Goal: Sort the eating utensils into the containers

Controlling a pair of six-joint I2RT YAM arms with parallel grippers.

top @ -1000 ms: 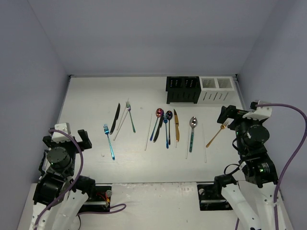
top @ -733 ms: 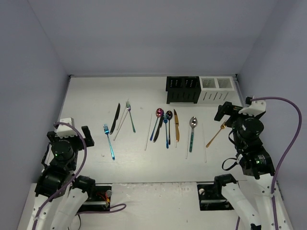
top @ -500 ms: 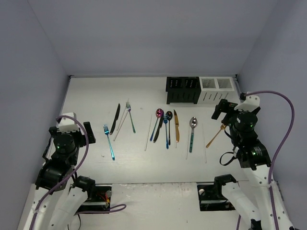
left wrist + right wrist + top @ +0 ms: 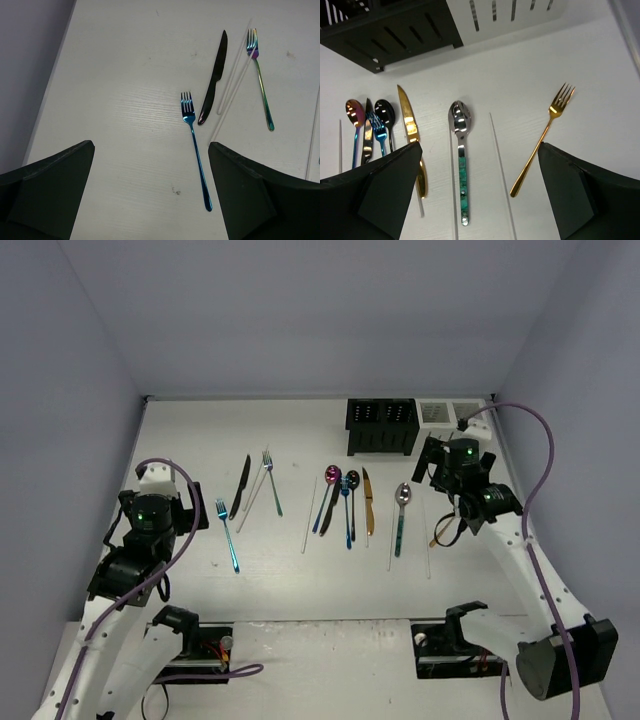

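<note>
Well apart: gold fork (image 4: 538, 145), blue fork (image 4: 196, 150)

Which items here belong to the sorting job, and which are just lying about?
Job: blue fork, black knife, iridescent fork, chopsticks, centre spoons, gold knife, silver spoon, gold fork, black caddy, white caddy.
Not job: purple cable, arm mounts.

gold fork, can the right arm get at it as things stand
Probably yes. The gold fork lies flat on its own, apart from the white chopstick beside it, with nothing on top. The right gripper hovers above it, jaws open wide.
</note>
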